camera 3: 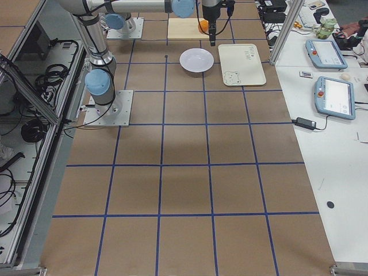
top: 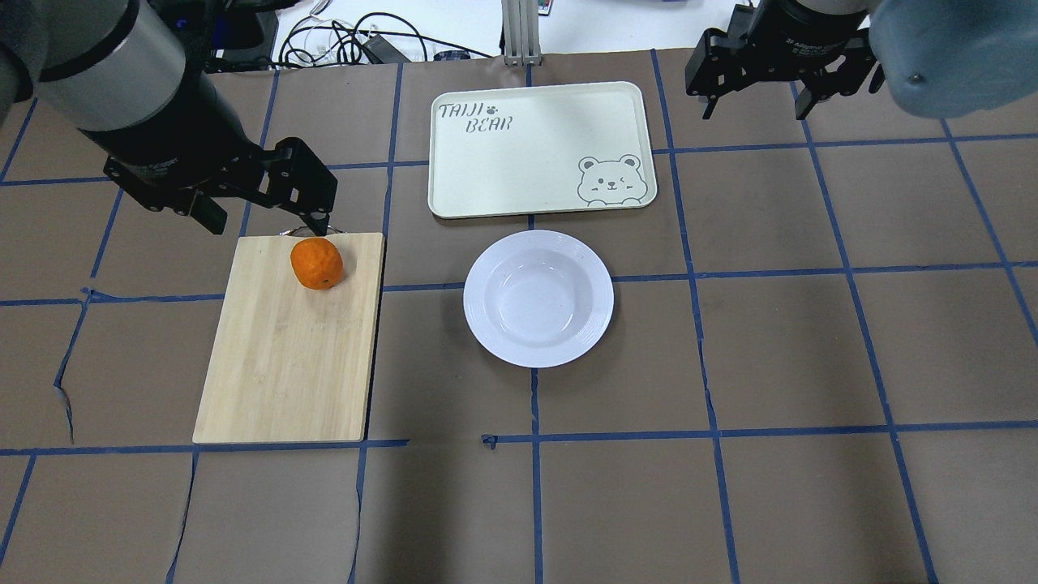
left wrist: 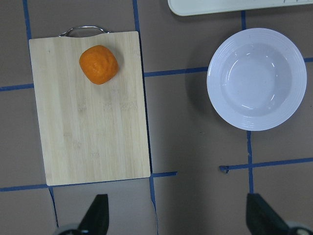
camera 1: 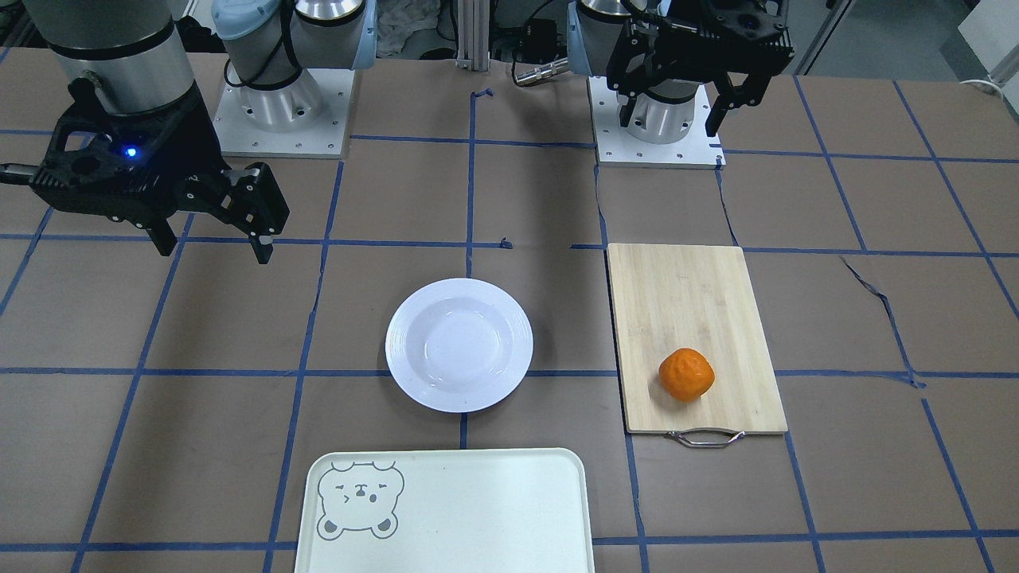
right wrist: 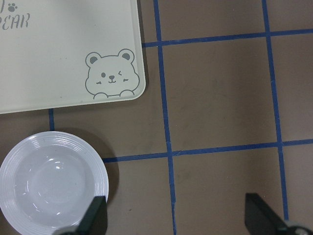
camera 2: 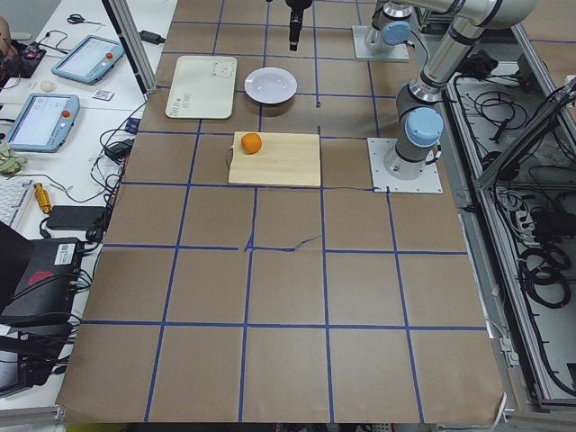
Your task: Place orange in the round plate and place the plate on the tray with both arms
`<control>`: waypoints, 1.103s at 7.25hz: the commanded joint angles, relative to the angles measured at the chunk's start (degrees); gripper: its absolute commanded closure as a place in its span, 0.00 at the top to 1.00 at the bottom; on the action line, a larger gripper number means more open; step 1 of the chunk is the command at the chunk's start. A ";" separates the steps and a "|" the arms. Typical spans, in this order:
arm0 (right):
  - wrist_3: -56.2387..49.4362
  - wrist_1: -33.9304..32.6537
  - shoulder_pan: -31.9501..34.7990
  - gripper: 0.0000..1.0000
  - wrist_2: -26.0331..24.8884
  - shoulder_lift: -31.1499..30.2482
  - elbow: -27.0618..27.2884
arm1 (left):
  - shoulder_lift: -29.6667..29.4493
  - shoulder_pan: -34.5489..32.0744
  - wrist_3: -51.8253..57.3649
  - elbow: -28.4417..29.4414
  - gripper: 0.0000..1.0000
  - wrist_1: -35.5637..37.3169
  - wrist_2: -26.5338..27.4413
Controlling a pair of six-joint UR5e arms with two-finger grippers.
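Orange — apparently clear — ahead of left gripper fingers.

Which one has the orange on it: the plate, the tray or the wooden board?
The wooden board holds the orange; the plate and tray hold nothing.

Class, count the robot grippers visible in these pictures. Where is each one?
2. The left gripper hangs open, high up on the side with the cutting board and the orange. The right gripper hangs open, high up on the opposite side, nearer the tray.
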 commanded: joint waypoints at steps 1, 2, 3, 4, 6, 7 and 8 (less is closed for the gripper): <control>0.00 -0.14 -0.02 1.00 0.01 -0.01 0.00 | 0.16 0.01 -0.08 -0.07 1.00 -0.01 0.06; 0.00 -0.23 -0.02 1.00 0.10 -0.01 -0.17 | 0.25 0.01 -0.08 -0.07 1.00 -0.01 0.15; 0.00 -0.23 -0.02 1.00 0.10 0.08 -0.26 | 0.17 0.01 -0.08 -0.42 1.00 0.08 0.06; 0.09 -0.23 -0.02 1.00 0.10 0.08 -0.26 | 0.25 -0.08 -0.08 -0.42 1.00 0.08 -0.03; 0.18 -0.14 -0.02 1.00 0.01 -0.01 -0.26 | 0.25 -0.08 -0.08 -0.77 1.00 0.34 0.06; 0.18 -0.06 -0.02 1.00 0.01 -0.01 -0.17 | 0.43 -0.08 0.00 -0.77 1.00 0.08 0.24; 0.26 -0.05 -0.02 1.00 0.01 -0.09 -0.26 | 0.52 -0.08 -0.08 -0.77 1.00 0.08 0.24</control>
